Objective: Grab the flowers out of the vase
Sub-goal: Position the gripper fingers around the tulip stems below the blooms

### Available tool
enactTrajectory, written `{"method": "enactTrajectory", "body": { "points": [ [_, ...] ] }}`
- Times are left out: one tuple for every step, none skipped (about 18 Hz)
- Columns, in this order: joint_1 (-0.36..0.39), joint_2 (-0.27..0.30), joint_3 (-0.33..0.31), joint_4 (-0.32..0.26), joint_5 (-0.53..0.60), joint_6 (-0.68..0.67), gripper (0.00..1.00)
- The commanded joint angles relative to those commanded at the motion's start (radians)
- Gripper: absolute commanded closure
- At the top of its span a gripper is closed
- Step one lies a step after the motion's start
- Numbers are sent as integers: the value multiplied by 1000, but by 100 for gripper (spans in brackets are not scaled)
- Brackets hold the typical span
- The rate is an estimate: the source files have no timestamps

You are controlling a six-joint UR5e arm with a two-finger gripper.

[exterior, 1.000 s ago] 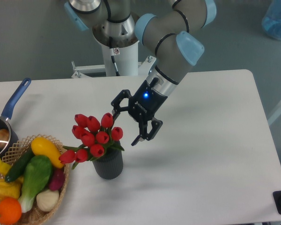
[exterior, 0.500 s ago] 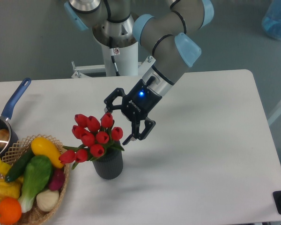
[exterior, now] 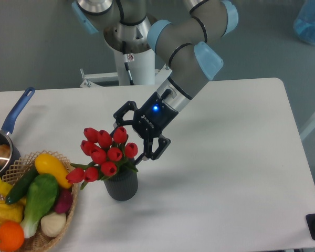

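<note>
Right now your gripper (exterior: 127,142) hangs with its jaws spread apart at the upper right side of the flowers (exterior: 104,153), which stand in the vase (exterior: 121,185) near the front edge of the tabletop (exterior: 226,173), just beside the wicker basket (exterior: 39,239) at the front-left corner.

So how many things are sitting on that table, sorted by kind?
Dark grey ribbed vase: 1
Bunch of red tulips: 1
Wicker basket of fruit and vegetables: 1
Blue-handled pot: 1
Total: 4
</note>
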Motion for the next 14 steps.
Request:
{"method": "enactTrajectory", "body": {
  "points": [
    [5,-2,2,0,0,0,0],
    [11,-5,5,0,0,2,0],
    [15,-5,8,0,2,2,0],
    [18,-5,8,0,3,2,0],
    [24,-5,8,0,3,0,0],
    [26,-5,6,0,3,0,0],
    [25,-6,6,0,3,0,0],
    [22,-6,6,0,3,0,0],
    [20,-8,6,0,3,0,0],
    [20,-12,6,0,2,0,0],
    [17,-12,6,2,2,0,0],
    [15,-14,6,2,2,0,0],
    [15,-15,8,2,2,0,0],
    [11,-21,8,2,2,0,0]
  ]
}}
